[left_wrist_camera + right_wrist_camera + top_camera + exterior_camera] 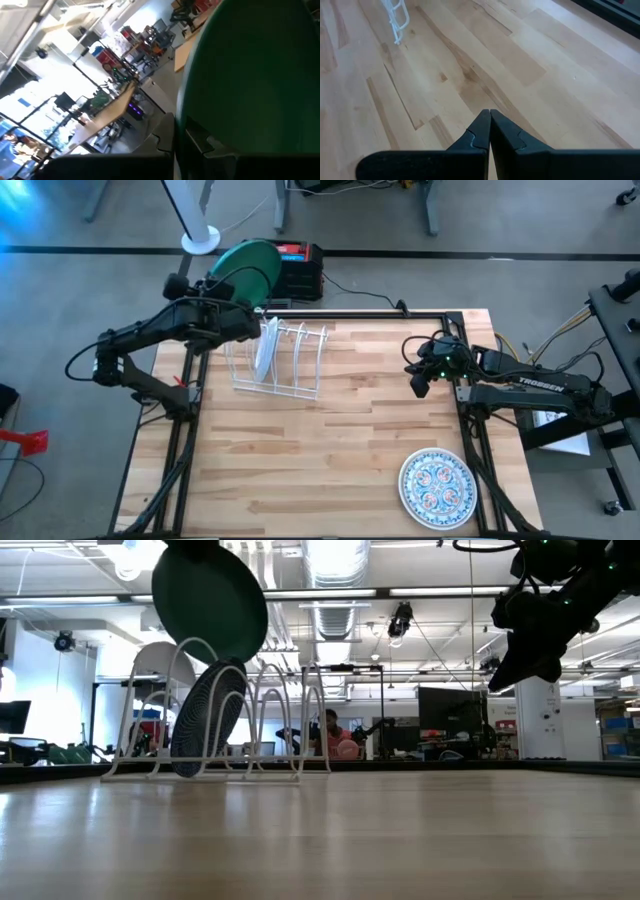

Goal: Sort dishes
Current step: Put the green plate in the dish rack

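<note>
My left gripper point(228, 292) is raised over the table's far left corner and is shut on a plain green plate point(247, 266), which shows high above the rack in the low view point(210, 600). Below it, a dark teal-blue plate point(208, 720) stands on edge in a slot of the white wire rack point(290, 365). A white plate with a floral pattern point(435, 485) lies flat near the table's near right corner. My right gripper point(420, 380) hovers shut over the right half of the table, holding nothing. My left gripper pinches the green plate between its two fingers point(192, 137) at the rim point(187, 107). The plate is lifted clear of the table and rack. It stands nearly on edge, tilted, and reaches out past the fingers toward the table's far edge.
The rack has several free slots to the right of the teal plate. Bare wooden tabletop point(470, 75) lies between the rack and the floral plate. A black and red box point(298, 268) and a white fan base point(200, 240) sit on the floor beyond the far edge.
</note>
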{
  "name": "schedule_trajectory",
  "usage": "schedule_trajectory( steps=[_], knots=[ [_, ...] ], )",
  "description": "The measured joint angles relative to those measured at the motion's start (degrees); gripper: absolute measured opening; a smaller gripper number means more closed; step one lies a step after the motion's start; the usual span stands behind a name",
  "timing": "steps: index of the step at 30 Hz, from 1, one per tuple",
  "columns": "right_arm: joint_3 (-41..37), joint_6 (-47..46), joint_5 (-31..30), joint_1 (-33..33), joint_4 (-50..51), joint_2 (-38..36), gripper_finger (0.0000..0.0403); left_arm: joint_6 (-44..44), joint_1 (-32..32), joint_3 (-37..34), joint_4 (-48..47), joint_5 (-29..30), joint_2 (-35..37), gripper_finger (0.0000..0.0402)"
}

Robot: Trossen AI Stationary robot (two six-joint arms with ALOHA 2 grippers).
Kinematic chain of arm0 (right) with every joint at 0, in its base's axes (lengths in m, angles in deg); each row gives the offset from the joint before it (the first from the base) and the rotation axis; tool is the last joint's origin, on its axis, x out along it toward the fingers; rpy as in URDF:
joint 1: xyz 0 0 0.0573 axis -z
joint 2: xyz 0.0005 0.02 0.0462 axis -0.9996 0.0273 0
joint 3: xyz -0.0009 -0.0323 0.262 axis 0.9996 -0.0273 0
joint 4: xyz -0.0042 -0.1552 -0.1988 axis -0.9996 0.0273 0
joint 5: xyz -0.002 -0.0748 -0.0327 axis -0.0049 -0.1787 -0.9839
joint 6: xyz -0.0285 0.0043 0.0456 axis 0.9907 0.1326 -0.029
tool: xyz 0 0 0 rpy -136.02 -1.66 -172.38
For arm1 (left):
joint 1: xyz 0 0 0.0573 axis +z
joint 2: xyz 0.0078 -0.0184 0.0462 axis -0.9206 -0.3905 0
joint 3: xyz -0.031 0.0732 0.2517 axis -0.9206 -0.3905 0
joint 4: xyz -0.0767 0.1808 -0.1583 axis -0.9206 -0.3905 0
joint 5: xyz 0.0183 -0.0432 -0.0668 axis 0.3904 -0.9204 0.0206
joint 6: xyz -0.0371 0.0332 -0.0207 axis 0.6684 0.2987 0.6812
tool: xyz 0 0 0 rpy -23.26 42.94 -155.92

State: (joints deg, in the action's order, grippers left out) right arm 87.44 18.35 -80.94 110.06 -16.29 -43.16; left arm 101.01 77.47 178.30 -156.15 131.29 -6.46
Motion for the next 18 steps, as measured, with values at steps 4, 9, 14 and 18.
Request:
schedule_trajectory(
  steps=[4, 9, 14, 18],
  knots=[
    [0.0, 0.0, 0.0, 0.0, 0.0, 0.0, 0.0, 0.7, -0.1, 0.0, 0.1, -2.4, -0.1, 0.0],
    [0.0, 0.0, 0.0, 0.0, 0.0, 0.0, 0.0, 2.2, 0.3, 0.1, 0.3, -5.8, -0.1, 0.0],
    [0.0, 0.0, 0.0, 0.0, 0.0, 0.0, 0.0, 4.1, 0.3, 0.1, 0.3, -7.5, -0.3, 0.0001],
    [0.0, 0.0, 0.0, 0.0, 0.0, 0.0, 0.0, 5.6, 0.5, 0.1, 0.2, -8.2, -0.8, 0.0]
  ],
)
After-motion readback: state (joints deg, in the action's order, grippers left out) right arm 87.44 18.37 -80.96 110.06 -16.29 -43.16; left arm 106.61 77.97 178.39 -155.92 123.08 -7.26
